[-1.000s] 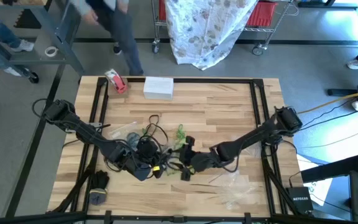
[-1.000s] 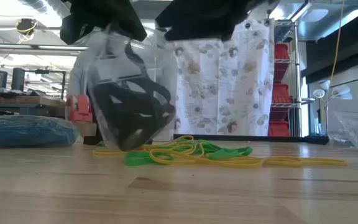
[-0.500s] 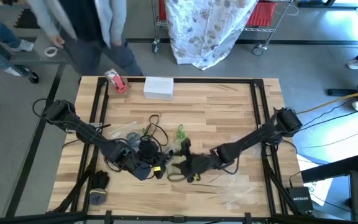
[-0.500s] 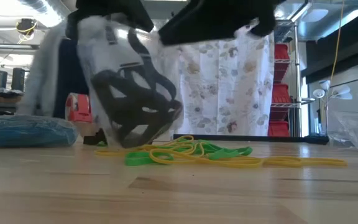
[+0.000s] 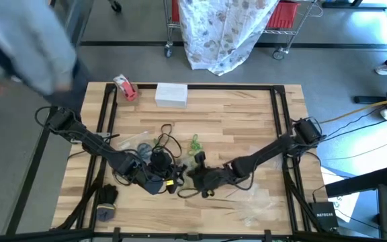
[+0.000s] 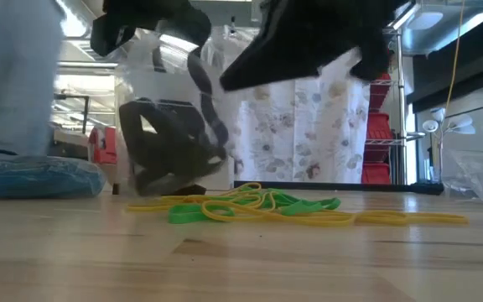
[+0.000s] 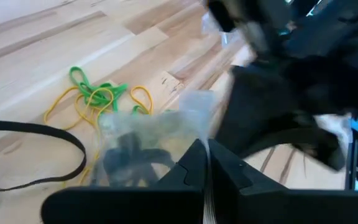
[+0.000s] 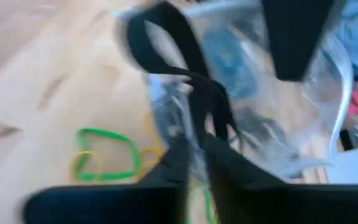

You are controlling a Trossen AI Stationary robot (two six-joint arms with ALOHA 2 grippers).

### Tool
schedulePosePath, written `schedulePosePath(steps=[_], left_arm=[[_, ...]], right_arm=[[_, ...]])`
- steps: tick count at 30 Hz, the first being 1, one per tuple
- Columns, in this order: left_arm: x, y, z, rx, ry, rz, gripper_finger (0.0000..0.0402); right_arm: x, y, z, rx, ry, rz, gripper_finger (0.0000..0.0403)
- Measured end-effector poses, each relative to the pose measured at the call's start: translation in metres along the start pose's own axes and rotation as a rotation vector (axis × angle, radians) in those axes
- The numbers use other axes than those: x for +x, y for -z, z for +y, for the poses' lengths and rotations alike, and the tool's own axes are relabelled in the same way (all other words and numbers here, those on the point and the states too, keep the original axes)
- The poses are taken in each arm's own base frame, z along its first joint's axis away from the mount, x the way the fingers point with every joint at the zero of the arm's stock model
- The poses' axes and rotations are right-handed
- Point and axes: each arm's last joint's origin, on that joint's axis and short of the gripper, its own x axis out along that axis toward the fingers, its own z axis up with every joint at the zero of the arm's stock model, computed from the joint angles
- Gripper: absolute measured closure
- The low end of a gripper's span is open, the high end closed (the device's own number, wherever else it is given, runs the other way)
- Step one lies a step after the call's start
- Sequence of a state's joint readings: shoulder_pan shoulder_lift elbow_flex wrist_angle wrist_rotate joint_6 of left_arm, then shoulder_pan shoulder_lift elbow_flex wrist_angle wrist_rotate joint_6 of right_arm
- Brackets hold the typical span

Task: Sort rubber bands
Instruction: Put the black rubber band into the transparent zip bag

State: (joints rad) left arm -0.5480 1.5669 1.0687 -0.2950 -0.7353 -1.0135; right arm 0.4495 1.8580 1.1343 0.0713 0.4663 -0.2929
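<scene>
A clear plastic bag (image 6: 168,134) with several black rubber bands inside hangs from my left gripper (image 7: 205,163), which is shut near the table's middle. One black rubber band (image 8: 178,46) runs out over the bag's wall to my right gripper (image 8: 194,163), which is shut just to the bag's right (image 5: 197,176). Loose green and yellow rubber bands (image 6: 258,204) lie flat on the wood below and beyond the bag, and another black band (image 7: 36,155) lies next to them. My left gripper pinches the bag's top edge (image 7: 194,134) between its two fingers, slanting down from the table's left. The bag hangs below the fingers, its bottom (image 6: 162,186) just over the tabletop. My right gripper is closed on the black band's lower end (image 8: 211,127), slanting down from the table's right. The band stretches up from the fingers across the bag's wall. Whether bag plastic is caught too, I cannot tell.
A red-and-white tape roll (image 5: 125,88) and a white box (image 5: 171,94) sit at the far edge. More clear bags (image 5: 254,205) lie near right, and a bag of blue bands (image 6: 32,176) lies near left. A person (image 5: 19,47) passes beyond the table's far left corner.
My right gripper has rolled, sunk a little toward the near edge and the bag, and shut from half open. The bag has swung slightly under my left gripper. The person has walked from the far side toward the far left.
</scene>
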Motion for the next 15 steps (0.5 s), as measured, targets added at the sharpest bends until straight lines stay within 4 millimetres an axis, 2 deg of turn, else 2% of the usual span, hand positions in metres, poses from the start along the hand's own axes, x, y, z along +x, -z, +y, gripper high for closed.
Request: schedulePosePath(steps=[3, 8, 15], left_arm=[[0.000, 0.001, 0.002, 0.009, -0.013, 0.008, 0.0400], [0.000, 0.001, 0.002, 0.010, -0.020, 0.012, 0.0400], [0.000, 0.001, 0.003, -0.006, -0.021, 0.011, 0.0400]], right_arm=[[-0.011, -0.007, 0.004, 0.062, -0.027, -0.033, 0.0386], [-0.027, -0.016, -0.006, 0.216, -0.147, -0.071, 0.0399], [-0.039, -0.024, -0.012, 0.282, -0.241, -0.128, 0.0401]])
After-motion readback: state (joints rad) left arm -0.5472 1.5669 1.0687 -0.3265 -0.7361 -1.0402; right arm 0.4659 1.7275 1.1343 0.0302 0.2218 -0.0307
